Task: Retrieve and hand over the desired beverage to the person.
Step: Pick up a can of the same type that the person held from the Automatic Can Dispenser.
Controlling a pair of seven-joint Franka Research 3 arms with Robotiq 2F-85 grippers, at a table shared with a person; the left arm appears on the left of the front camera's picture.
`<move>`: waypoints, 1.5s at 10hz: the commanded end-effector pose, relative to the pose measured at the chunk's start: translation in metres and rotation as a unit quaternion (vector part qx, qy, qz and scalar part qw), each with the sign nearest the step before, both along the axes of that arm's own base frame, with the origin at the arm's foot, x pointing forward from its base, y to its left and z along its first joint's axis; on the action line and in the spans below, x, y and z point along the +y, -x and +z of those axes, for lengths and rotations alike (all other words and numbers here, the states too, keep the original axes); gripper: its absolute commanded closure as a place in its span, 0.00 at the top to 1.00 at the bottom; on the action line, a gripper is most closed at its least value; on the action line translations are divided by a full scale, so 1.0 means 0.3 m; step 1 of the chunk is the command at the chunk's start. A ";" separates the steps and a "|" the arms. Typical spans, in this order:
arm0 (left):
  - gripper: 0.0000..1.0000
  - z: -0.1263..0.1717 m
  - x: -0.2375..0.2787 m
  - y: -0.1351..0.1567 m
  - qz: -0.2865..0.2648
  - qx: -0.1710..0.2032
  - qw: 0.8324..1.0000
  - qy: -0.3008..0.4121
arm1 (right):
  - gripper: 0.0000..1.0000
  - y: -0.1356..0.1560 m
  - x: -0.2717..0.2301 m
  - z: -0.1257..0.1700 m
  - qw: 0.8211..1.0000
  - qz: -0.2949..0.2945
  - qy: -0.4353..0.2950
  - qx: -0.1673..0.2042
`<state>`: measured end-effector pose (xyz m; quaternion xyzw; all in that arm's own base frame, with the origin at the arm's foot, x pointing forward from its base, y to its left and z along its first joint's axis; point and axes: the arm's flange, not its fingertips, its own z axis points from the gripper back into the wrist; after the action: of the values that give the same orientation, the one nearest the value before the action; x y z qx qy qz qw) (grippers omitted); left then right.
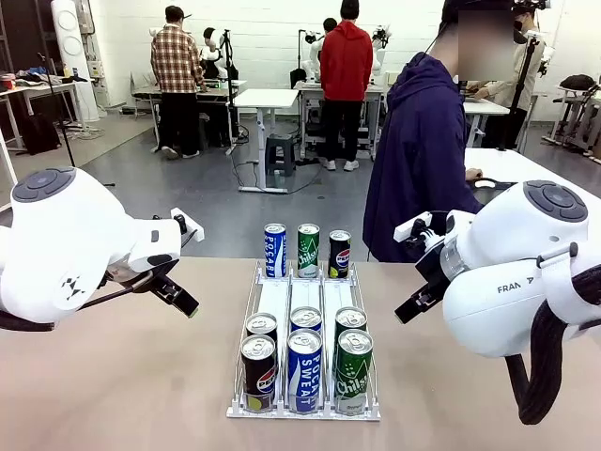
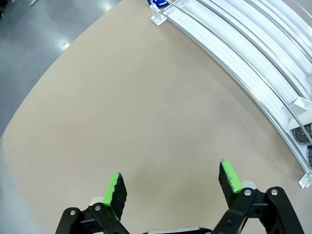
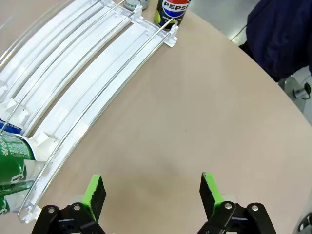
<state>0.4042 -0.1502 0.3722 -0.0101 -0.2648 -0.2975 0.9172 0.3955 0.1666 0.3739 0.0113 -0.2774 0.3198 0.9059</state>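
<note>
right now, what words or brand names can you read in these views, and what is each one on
"POCARI SWEAT": front blue can.
"POCARI": far blue can.
"Chils", the rest turned away: front green can and far green can.
"PEPSI": far black can.
"FRAN", then a gap and "A": right arm.
Front black can: a round logo; its small print is too blurred to read.

The person (image 1: pixel 418 160) in a dark purple jacket stands beyond upright cans (image 1: pixel 303 368).
</note>
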 end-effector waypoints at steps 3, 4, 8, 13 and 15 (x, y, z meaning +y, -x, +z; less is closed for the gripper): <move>1.00 0.000 0.000 0.000 0.000 0.000 1.000 0.000 | 1.00 0.000 0.000 0.000 1.000 0.000 0.000 0.000; 1.00 0.000 0.000 0.000 0.000 0.000 1.000 0.000 | 1.00 0.000 0.000 0.000 1.000 0.000 0.000 0.000; 1.00 0.000 0.000 0.000 0.000 0.000 1.000 0.000 | 1.00 0.000 0.000 0.000 1.000 0.000 0.000 0.000; 1.00 0.302 0.079 0.011 -0.013 0.012 0.999 0.026 | 1.00 0.166 -0.060 0.285 0.999 -0.006 0.026 -0.041; 1.00 0.530 0.099 0.037 -0.038 0.022 0.999 0.031 | 1.00 0.247 -0.102 0.511 0.999 0.016 0.031 -0.042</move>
<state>0.3920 -0.1278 0.5040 -0.0431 -0.2674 -0.3090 0.9117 0.3464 0.1450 0.5009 -0.0216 -0.3173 0.3287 0.8893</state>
